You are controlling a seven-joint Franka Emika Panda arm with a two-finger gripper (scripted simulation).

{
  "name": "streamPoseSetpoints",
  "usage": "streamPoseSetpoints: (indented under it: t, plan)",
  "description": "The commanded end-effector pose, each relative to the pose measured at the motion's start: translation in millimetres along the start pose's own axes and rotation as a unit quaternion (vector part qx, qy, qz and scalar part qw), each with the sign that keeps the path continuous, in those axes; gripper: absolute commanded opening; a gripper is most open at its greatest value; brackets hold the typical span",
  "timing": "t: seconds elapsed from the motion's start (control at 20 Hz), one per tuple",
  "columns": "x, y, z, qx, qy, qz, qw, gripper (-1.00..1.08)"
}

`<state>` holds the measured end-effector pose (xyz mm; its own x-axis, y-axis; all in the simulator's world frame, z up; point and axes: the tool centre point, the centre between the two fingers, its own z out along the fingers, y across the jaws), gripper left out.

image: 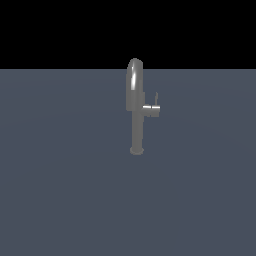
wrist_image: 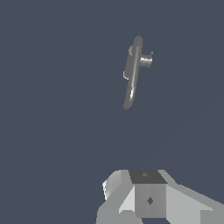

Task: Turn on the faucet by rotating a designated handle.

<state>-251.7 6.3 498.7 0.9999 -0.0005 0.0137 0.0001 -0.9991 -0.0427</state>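
Observation:
The faucet (image: pixel 136 120) is a tall slim grey metal column with an arched spout, standing upright on a small round base in the middle of the exterior view. Its handle (image: pixel 152 110) is a short cylinder stub jutting toward the exterior view's right, with a thin lever rod (image: pixel 156 98) pointing up at its end. The wrist view looks down on the faucet (wrist_image: pixel 133 74) and the handle (wrist_image: pixel 146 60) from above and at a distance. Only blocky grey parts of my gripper (wrist_image: pixel 146 183) show there, well apart from the faucet. I cannot make out a gap between its fingers. The arm is absent from the exterior view.
The faucet stands on a flat blue-grey surface (image: pixel 60 190) that fills both views. Beyond its far edge the exterior view is black.

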Motion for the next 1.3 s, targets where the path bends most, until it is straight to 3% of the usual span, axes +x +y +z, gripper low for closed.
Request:
streamPoseSetpoints:
  t: [0.0, 0.3, 0.6, 0.95, 1.25]
  plan:
    - [0.0, 0.0, 0.0, 0.000, 0.000, 0.000, 1.0000, -1.00]
    - [4.9, 0.1, 0.3, 0.007, -0.006, 0.007, 0.9999, -1.00]
    - [19.6, 0.8, 1.6, 0.026, -0.024, 0.029, 0.9989, -1.00]
    - [49.9, 4.0, 6.0, 0.068, -0.060, 0.074, 0.9931, -1.00]
    - [83.7, 10.5, 14.1, 0.115, -0.102, 0.126, 0.9800, -1.00]
